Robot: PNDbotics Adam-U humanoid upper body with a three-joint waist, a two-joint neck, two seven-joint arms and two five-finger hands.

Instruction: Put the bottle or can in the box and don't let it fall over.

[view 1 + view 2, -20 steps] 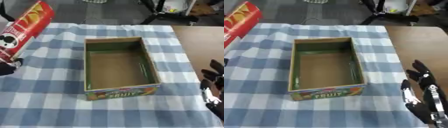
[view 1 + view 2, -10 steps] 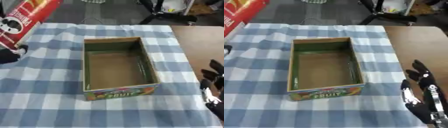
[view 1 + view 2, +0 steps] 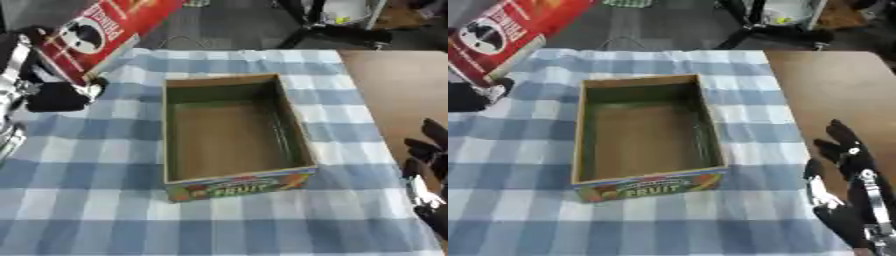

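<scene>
Here we see the left hand (image 3: 54, 95) at the surface's left edge, its fingers curled round the lower end of the red can (image 3: 103, 31), which leans steeply, its top running out of the upper edge of the view. The can hangs above the checked cloth (image 3: 96, 200), well to the left of the box (image 3: 232, 132) and beyond its near corner. For the step in hand, we judge that the can should first be brought upright, then carried over the middle of the box and lowered until its base sits flat before the fingers let go; a tilted release would likely tip it against a wall. The box lies open, a brown floor inside green walls, and we see nothing in it. The right hand (image 3: 846, 192) rests idle at the lower right, fingers straight and holding nothing.
</scene>
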